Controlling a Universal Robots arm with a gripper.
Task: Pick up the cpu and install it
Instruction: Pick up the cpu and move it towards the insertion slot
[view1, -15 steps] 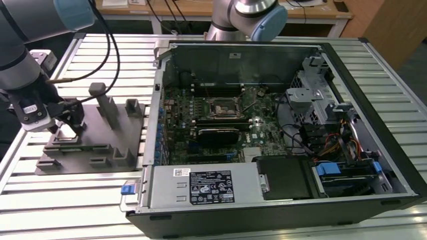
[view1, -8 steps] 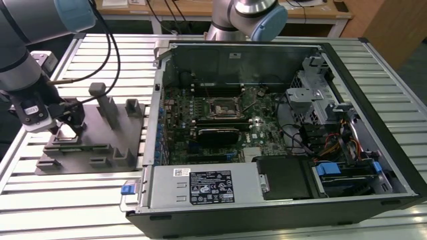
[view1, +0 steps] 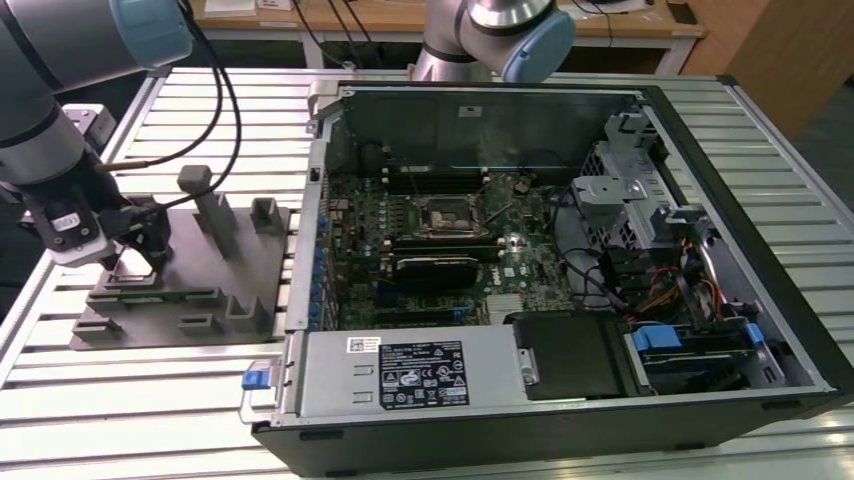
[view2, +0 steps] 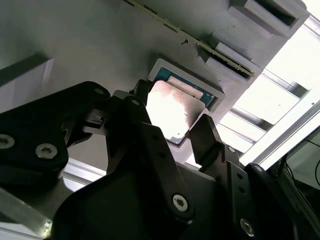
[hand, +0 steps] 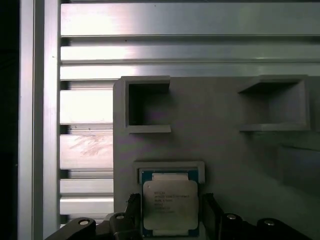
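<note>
Pincer (view1: 138, 260) is spread, holding nothing yet. It's down low over the grey fixture plate (hand: 220, 165) at the exterior view's left. In both wrist views its two black fingers (hand: 134, 210) straddle the cpu (hand: 170, 202), one finger per opposite side edge. Can't tell whether the pads touch the chip or sit just beside it.

The cpu lies flat, silver lid up, in a shallow framed pocket (hand: 169, 165) of the fixture. It sits right between the fingers, i.e. straight under the pincer, not off to a side. It's near-square. Its slightly longer side seems to run along the gap between the fingers, so the jaws stand across the shorter width.

Two open box-shaped blocks (hand: 145, 107) stand on the plate beyond the pocket. The plate rests on the slatted aluminium counter (hand: 85, 107).

The install spot, the motherboard socket (view1: 441, 215), is inside the open PC case (view1: 761, 310). That's well apart from the pincer, toward the exterior view's right. So the pick isn't done yet and the install isn't begun.
</note>
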